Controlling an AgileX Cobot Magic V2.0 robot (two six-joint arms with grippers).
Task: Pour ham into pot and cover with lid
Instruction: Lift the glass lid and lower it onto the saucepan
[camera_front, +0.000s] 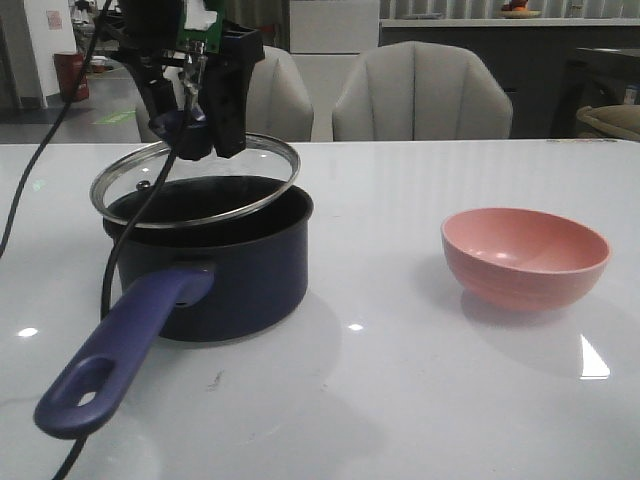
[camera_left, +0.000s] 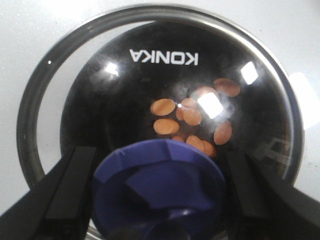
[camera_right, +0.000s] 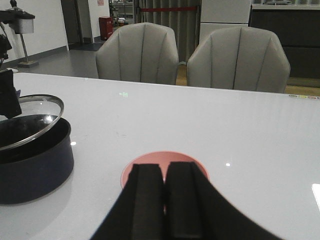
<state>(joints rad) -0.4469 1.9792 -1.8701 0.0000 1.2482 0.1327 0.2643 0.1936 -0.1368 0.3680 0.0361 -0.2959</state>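
Counter (camera_front: 420, 400): saucepan (camera_front: 250, 270) sits left, handle toward the near edge; pink bowl (camera_front: 525, 257) right, looks empty. Glass lid (camera_front: 195, 180) hangs tilted just above the saucepan rim, left end effector (camera_front: 200, 135) pinching its blue knob (camera_left: 157, 190). Ham slices (camera_left: 190, 120) already lie on the saucepan floor, seen through the glass. Pour looks done; covering is the step in hand. Next: level the lid, centre it, lower, let go. Right end effector (camera_right: 165, 200) pressed together, holding nothing, short of the bowl. Lid-to-rim contact hard to judge.
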